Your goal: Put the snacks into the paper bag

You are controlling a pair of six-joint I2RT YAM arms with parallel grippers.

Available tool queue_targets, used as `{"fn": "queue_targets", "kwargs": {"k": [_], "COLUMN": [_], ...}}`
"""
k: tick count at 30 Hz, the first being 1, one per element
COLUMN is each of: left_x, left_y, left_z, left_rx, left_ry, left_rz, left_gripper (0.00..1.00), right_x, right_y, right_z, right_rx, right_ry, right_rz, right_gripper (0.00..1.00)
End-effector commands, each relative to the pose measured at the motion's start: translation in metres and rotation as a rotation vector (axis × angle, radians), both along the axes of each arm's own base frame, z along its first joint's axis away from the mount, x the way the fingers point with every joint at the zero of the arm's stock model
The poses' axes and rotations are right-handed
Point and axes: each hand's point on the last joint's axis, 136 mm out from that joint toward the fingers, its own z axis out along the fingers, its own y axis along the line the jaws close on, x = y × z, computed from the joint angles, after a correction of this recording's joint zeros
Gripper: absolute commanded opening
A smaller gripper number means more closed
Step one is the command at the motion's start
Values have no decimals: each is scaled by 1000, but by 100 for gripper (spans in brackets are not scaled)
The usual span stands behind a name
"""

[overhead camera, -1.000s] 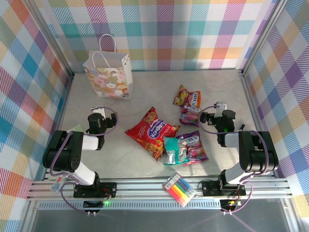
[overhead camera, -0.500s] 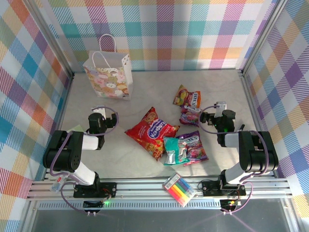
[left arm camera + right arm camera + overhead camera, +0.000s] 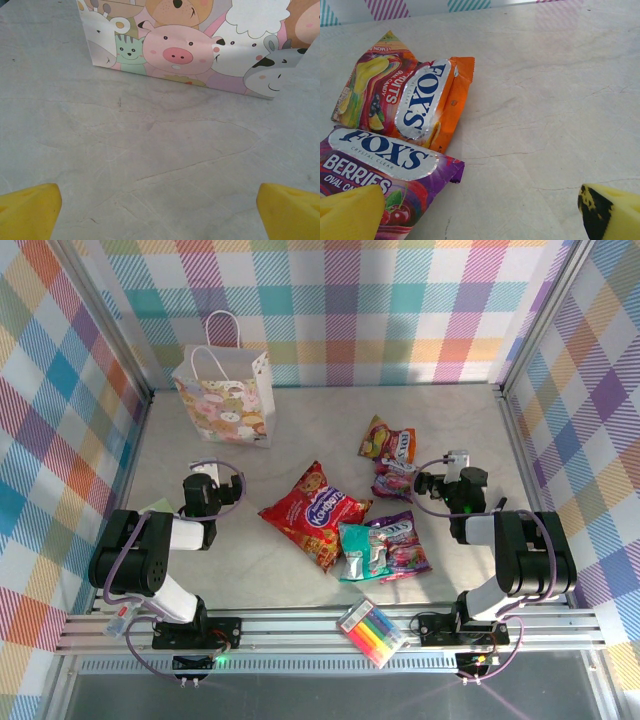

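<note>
Item 1, left gripper [image 3: 212,474] [image 3: 160,215]: I read its yellow fingers as spread wide, holding nothing, over bare table [image 3: 300,430].

Item 2, right gripper [image 3: 430,483] [image 3: 480,210]: jaws also spread wide and empty. In the wrist view one yellow fingertip overlaps the near corner of the magenta packet [image 3: 393,481] [image 3: 385,165]. I cannot tell if they touch.

Item 3, paper bag [image 3: 225,395] [image 3: 200,50]: upright at the far left, straight ahead of the left gripper and apart from it.

Item 4, orange packet [image 3: 388,443] [image 3: 415,100]: just beyond the magenta one, their edges overlapping.

Item 5, red chip bag [image 3: 315,512]: flat at centre, between the two arms.

Item 6, teal packet [image 3: 360,552] and purple candy bag [image 3: 400,545]: side by side, near the right arm.

Item 7, marker pens [image 3: 372,632]: on the near rail.

Change since a second ago: I see none, arms and packets unmoved.
</note>
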Motion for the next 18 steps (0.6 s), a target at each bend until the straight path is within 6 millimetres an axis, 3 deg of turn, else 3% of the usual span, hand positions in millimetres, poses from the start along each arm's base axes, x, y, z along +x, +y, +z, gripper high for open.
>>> {"fn": "queue_targets", "kwargs": {"k": [1,9,11,14,16,18], "left_x": [6,7,8,9,10,9], "left_y": [-3,8,10,3,-4,-6], "left_z": [7,23,32,50,65,82], "left_rx": [4,16,31,30,33,48], "left_ry": [-22,-13,6,42,45,41], "left_rz": [-20,55,74,46,29,46], "left_gripper": [100,100,100,92,93,93], "right_x": [5,8,5,3,3,3], "right_y": [1,-7,-5,-14,-26,-26], "right_z": [9,21,23,38,42,48], "right_rx": [-11,-16,-13,-23,-36,-36], "right_ry": [-32,2,30,29,73,130], "right_rz": [2,-47,-46,-98,-175,-182], "right_gripper": [99,99,99,99,99,100]}}
